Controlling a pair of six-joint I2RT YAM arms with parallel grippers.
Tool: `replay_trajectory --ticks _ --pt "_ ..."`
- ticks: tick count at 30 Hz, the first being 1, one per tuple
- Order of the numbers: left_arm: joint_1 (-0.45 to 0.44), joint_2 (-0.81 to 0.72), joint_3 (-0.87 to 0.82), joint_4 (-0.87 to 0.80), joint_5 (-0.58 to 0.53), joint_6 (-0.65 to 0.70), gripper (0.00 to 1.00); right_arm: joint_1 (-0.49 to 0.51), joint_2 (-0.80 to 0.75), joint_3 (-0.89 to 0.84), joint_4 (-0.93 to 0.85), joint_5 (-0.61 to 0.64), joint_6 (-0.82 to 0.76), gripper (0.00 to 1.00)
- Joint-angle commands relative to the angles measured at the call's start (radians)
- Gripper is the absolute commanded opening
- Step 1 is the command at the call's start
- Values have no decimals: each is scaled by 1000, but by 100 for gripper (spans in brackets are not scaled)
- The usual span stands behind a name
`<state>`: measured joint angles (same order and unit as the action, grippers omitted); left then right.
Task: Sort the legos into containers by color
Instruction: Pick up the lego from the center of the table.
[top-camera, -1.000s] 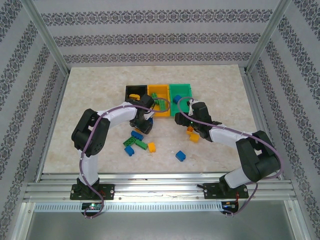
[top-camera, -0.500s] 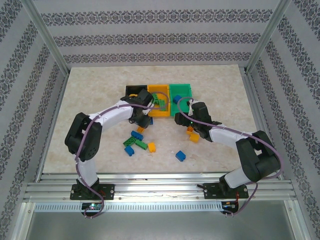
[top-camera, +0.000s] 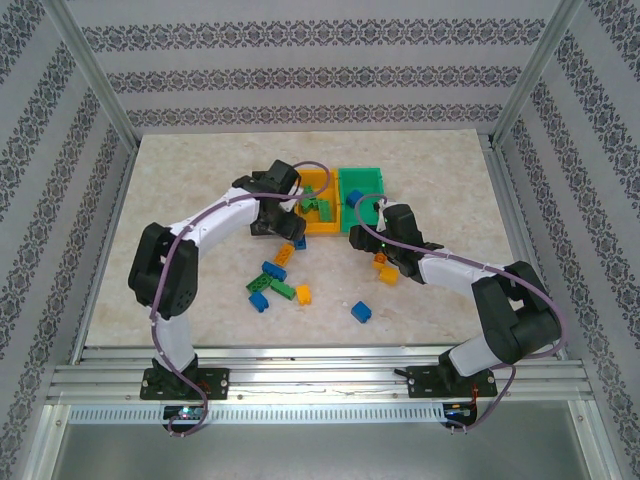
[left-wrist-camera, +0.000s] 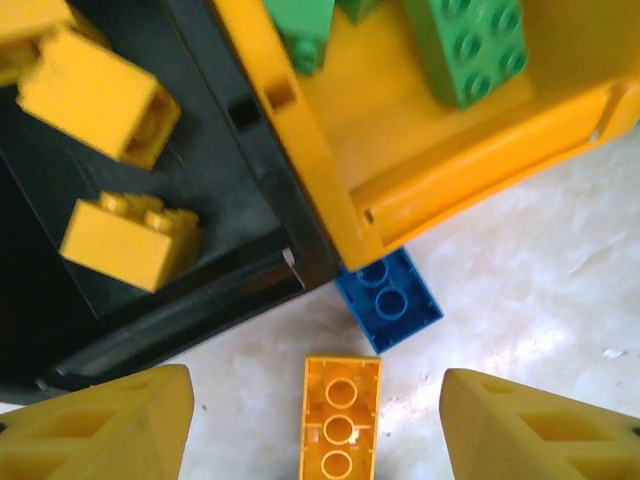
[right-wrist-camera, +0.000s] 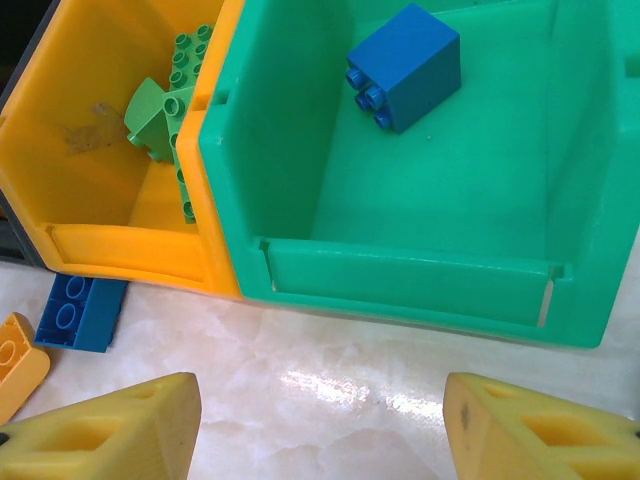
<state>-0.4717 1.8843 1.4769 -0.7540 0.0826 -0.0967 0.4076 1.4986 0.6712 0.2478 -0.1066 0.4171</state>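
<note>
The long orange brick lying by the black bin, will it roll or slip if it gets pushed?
Rolling seems unlikely: the orange brick is boxy and lies flat on the table. It looks like hard plastic, so probably stiff. On that glossy surface it may well skid.

This looks like a robotics lab test booth. A marble-look worktop (top-camera: 180, 180) is boxed in by aluminium posts (top-camera: 100, 85) and walls of striped, patterned wallpaper (top-camera: 320, 75). A left arm (top-camera: 170, 270) and a right arm (top-camera: 500, 300) are bolted to slotted metal rails (top-camera: 320, 378) along its near edge.
</note>
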Motion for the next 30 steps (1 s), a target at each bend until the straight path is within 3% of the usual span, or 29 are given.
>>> replay_trajectory --ticks 1,9,15,18,24,30 --pt "-7 26 -41 -77 12 7 73 -9 -12 -2 28 -18 12 66" --pt "-20 94 -56 -66 58 5 72 -9 -6 1 28 -16 12 66" --pt "-46 143 -36 -83 22 -1 71 -8 -6 1 28 -18 12 66" --pt "-46 152 -35 -81 13 -10 63 -9 -6 1 28 -21 13 66" --pt "-46 142 -26 -74 7 -18 32 -9 -10 1 26 -20 12 66" --pt "-44 96 -3 -72 -53 -18 28 -9 -11 1 25 -19 12 66"
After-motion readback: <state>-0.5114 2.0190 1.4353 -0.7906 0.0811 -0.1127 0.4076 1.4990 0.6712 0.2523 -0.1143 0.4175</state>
